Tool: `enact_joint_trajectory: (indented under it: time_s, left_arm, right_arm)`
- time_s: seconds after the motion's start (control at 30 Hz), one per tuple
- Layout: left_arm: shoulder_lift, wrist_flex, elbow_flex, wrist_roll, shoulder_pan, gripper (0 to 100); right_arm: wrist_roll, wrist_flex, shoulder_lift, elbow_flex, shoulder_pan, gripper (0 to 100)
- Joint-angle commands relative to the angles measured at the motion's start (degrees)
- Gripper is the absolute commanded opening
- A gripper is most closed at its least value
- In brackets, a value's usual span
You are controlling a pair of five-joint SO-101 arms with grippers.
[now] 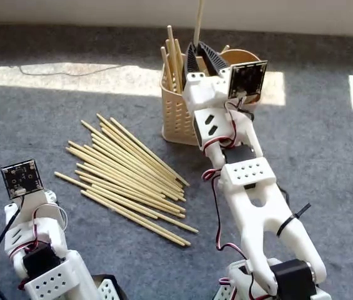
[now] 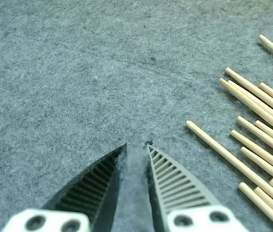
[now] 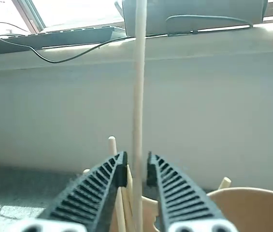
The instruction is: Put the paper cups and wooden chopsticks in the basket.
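A cream slatted basket (image 1: 176, 119) stands on the grey carpet with several wooden chopsticks (image 1: 173, 53) upright in it and a tan paper cup (image 1: 242, 59) at its right side. My right gripper (image 1: 198, 45) hovers over the basket, opening around one upright wooden chopstick (image 1: 198, 19); in the right wrist view this chopstick (image 3: 139, 72) runs between the fingers of the right gripper (image 3: 137, 162), with the cup rim (image 3: 245, 205) below. A loose pile of chopsticks (image 1: 129, 172) lies on the carpet. My left gripper (image 2: 136, 144) sits low over bare carpet beside the pile's ends (image 2: 257, 145), narrowly open and holding nothing.
The left arm (image 1: 39, 250) is folded back at the near left corner. Sunlit patches cross the carpet behind the basket, and a thin cable (image 1: 57, 70) lies at the far left. A white wall (image 3: 213, 106) rises behind the basket.
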Motion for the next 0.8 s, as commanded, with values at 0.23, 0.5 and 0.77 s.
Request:
enact_joint_trajectory:
  time_s: [0.23, 0.5, 0.77]
  left_arm:
    - [-0.48, -1.23, 0.22, -0.18, -0.4, 7]
    - [-0.48, -1.23, 0.31, -0.18, -0.4, 7]
    - [-0.48, -1.23, 0.31, -0.18, -0.4, 7]
  right_arm:
    - [-0.09, -1.1, -11.38, 4.18, -1.8, 17.3]
    - [7.03, 13.58, -28.0, 9.89, -7.69, 4.6]
    - [6.86, 29.14, -42.51, 17.1, -10.51, 3.0]
